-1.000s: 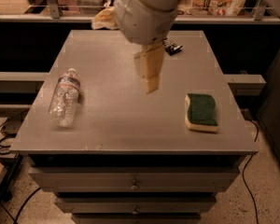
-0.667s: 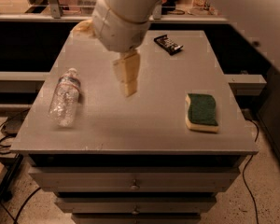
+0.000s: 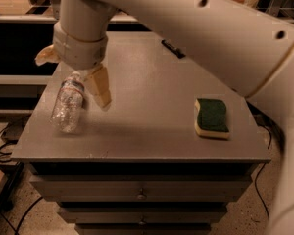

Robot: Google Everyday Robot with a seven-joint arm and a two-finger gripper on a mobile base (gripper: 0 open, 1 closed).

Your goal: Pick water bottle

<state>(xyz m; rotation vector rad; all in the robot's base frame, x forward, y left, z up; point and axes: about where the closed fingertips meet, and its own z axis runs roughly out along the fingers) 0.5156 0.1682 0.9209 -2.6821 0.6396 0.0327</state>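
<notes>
Camera view: water bottle (image 3: 67, 106) lies just beside the tool (image 3: 99, 86).

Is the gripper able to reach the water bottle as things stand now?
Probably yes: the gripper hangs right beside the neck of the water bottle, and nothing stands between them on the table.

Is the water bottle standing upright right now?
No, the water bottle lies on its side near the table's left edge, with the gripper just beside its neck.
</notes>
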